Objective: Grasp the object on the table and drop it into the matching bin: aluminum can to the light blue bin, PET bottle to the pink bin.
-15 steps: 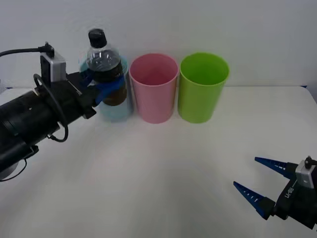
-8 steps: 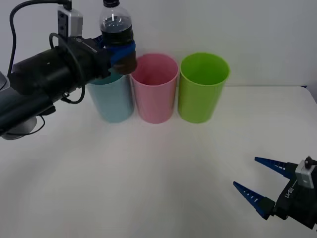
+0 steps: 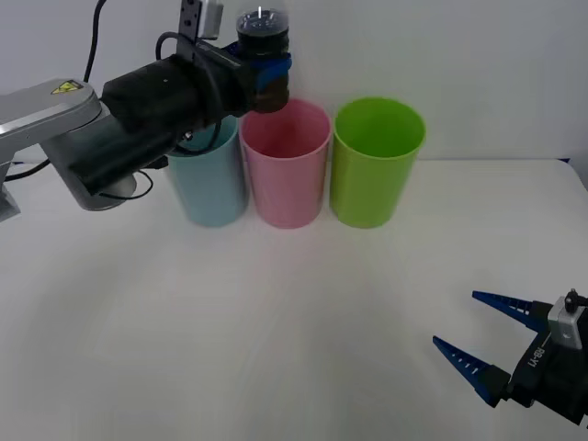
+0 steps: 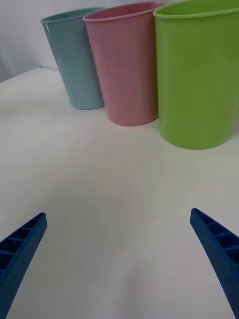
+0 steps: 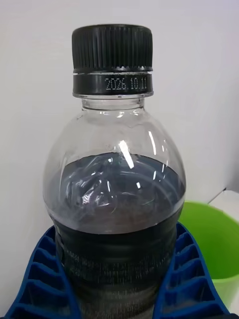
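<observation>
The PET bottle [image 3: 265, 50], clear with a black cap and dark liquid, hangs in the air upright with its cap up. My left gripper [image 3: 270, 72] is shut on its body, just above the near-left rim of the pink bin [image 3: 285, 170]. In the left wrist view the blue fingers [image 5: 42, 279] clamp both sides of the bottle [image 5: 117, 189]. The light blue bin [image 3: 209, 184] stands to the left of the pink one, partly behind my left arm. My right gripper [image 3: 457, 319] rests open low over the table [image 3: 276, 322] at the front right, holding nothing.
A lime green bin [image 3: 377, 161] stands right of the pink bin. The right wrist view shows the light blue bin [image 4: 74, 60], the pink bin [image 4: 127, 65] and the green bin [image 4: 196, 75] in a row beyond the open right gripper [image 4: 117, 219].
My left arm has lifted the bottle up and to the right, from in front of the light blue bin to above the pink bin's rim. The right arm has not moved.
</observation>
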### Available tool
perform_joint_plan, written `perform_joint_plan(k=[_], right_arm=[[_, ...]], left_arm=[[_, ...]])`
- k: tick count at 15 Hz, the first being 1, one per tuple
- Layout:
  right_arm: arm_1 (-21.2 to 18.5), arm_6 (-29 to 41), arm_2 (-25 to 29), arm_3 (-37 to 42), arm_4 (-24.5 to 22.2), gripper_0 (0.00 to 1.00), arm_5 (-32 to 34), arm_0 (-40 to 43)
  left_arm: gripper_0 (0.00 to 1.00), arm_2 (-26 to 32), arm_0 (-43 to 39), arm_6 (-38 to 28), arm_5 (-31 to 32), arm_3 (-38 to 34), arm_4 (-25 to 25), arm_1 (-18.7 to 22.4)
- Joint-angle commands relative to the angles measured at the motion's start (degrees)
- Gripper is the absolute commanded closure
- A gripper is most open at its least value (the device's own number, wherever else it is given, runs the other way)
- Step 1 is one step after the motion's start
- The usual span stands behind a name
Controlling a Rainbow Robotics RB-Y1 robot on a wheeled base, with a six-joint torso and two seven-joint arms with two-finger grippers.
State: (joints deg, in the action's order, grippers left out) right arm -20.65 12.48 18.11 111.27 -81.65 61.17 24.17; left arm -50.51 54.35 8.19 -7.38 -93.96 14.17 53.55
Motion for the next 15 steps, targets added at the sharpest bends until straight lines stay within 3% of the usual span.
perform_joint_plan(k=[1,3,9,10,11,12,13,15], right_arm=[[0.0,0.0,0.0,0.0,0.0,0.0,0.0,0.0],[0.0,0.0,0.0,0.0,0.0,0.0,0.0,0.0],[0.0,0.0,0.0,0.0,0.0,0.0,0.0,0.0],[0.0,0.0,0.0,0.0,0.0,0.0,0.0,0.0],[0.0,0.0,0.0,0.0,0.0,0.0,0.0,0.0],[0.0,0.0,0.0,0.0,0.0,0.0,0.0,0.0],[0.0,0.0,0.0,0.0,0.0,0.0,0.0,0.0],[0.0,0.0,0.0,0.0,0.0,0.0,0.0,0.0]], left_arm=[[1.0,-1.09,2.51,0.6,0.0,6.07,1.12,-4.07],[1.0,-1.09,3.22,0.95,0.26,9.41,2.26,-6.36],[1.0,-1.09,3.13,0.6,0.44,9.5,1.91,-6.44],[0.93,-1.09,3.22,0.69,0.53,9.5,1.91,-6.27],[0.71,-1.09,3.13,0.86,0.53,9.23,1.91,-6.0],[0.31,-1.09,3.13,0.95,0.97,8.44,1.82,-5.48],[0.0,-1.53,3.13,1.04,1.32,8.0,1.82,-4.69],[0.0,-2.4,3.13,1.04,1.49,6.25,1.12,-2.93]])
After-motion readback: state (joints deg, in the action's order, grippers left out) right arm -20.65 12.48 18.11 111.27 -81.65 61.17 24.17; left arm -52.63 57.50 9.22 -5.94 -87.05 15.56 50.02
